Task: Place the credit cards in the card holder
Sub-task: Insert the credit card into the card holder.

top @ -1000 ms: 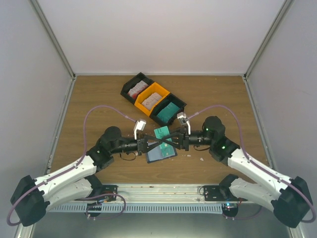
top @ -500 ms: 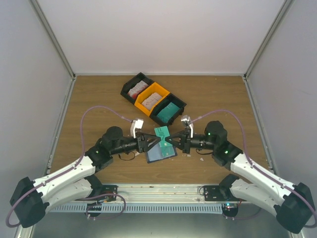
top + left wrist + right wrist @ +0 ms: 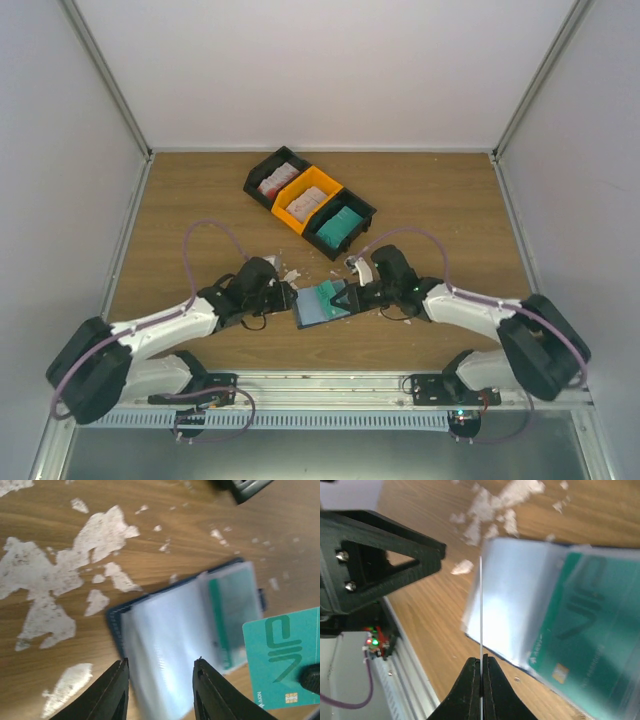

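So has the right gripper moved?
Yes: the right gripper, holding a teal card, has shifted toward the near edge of the table, away from the bins.

Wooden table [image 3: 440,200], three bins [image 3: 310,203] in a row, open card holder [image 3: 322,305] nearer, white scraps [image 3: 60,565] beside it.

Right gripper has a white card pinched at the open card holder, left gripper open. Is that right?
Not white: the card in the right gripper is teal, as the left wrist view shows; the right wrist sees only its edge. The card holder does lie open, and the left gripper is open.
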Available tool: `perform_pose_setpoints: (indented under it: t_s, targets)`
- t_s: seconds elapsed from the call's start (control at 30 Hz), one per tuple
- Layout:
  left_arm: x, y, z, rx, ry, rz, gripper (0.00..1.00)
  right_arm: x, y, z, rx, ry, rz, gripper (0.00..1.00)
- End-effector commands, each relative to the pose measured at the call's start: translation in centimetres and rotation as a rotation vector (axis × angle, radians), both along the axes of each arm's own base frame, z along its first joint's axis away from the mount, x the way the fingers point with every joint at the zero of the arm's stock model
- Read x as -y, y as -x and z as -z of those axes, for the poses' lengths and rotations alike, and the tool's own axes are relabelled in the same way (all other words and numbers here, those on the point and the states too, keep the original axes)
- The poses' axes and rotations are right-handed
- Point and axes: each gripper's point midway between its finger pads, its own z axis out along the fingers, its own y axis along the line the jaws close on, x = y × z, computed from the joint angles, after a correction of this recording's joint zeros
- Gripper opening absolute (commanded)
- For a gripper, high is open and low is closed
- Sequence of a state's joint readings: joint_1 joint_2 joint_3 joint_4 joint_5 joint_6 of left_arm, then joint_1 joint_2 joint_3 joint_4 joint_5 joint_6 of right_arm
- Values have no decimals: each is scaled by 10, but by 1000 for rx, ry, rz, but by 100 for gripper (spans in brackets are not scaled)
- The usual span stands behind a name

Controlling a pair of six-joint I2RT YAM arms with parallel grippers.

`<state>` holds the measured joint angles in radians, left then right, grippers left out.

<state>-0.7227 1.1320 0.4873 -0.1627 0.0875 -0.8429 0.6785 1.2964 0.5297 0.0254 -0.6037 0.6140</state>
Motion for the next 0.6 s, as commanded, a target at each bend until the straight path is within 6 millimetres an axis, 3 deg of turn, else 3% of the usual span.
perform_pose_setpoints:
  t_s: [0.0, 0.2, 0.57]
  targets:
    - [3, -4, 18, -36, -7, 23, 34, -6, -16, 15, -19, 27, 16, 0]
    - [7, -5, 29, -68, -20, 45, 32, 4, -29, 34, -89, 21, 64, 1]
    - [-3, -2, 50, -149, -96, 4, 30, -3, -26, 56, -202, -25, 74, 0]
